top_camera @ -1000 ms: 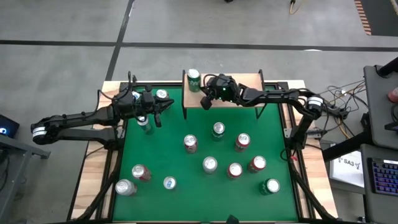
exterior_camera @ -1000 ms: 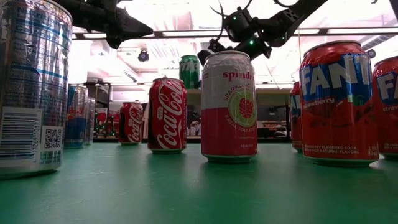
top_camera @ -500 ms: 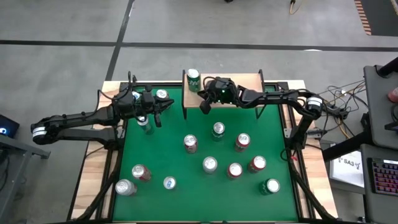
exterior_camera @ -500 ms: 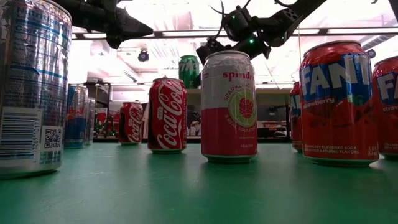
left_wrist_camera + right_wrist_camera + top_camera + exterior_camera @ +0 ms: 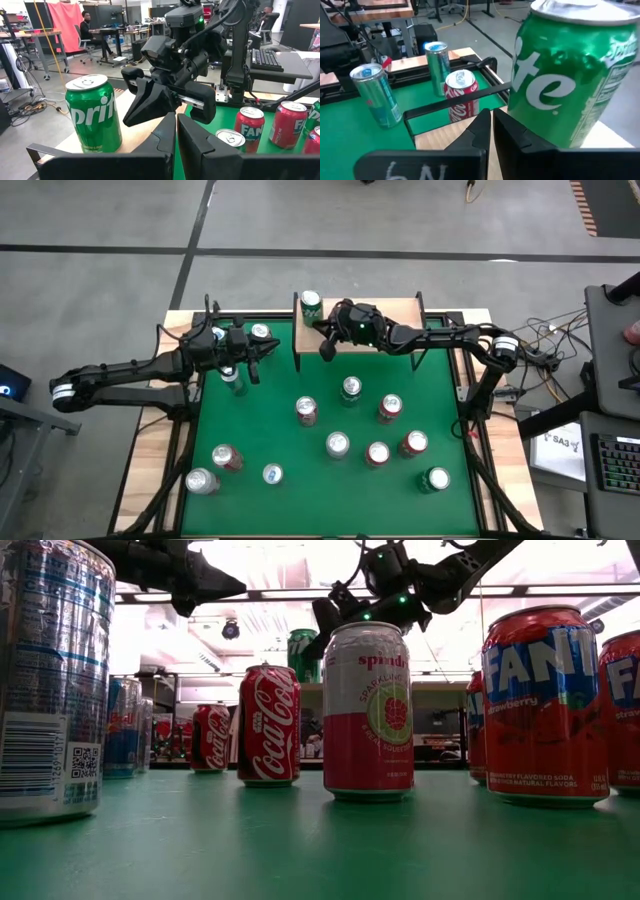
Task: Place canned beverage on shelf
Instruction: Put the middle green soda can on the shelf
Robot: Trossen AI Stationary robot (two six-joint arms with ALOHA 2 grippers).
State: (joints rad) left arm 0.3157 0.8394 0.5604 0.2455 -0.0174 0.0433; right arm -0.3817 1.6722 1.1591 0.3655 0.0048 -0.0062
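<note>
Right gripper (image 5: 326, 348) has slid further left along the shelf (image 5: 400, 311) front since a second ago, closer to the green can; left arm unchanged

Green Sprite can (image 5: 312, 307) stands upright on the shelf's wooden top, left end, about 12 o'clock on the table; "Sprite" lettering partly readable in both wrist views (image 5: 94, 113) (image 5: 567, 75)

Right gripper: fingers pressed together, holding nothing, tip just beside the can at its 5 o'clock, not touching as far as I can tell

Left gripper (image 5: 253, 373): fingers pressed together, empty, hovering at table's 10 o'clock above a can there

Low view labels: Coca-Cola can (image 5: 269, 724), pink can reading "spindr..." (image 5: 368, 710), red Fanta can (image 5: 545, 705) with "strawberry". Silver can (image 5: 52, 680) close to the camera at 9 o'clock shows barcode and QR code
</note>
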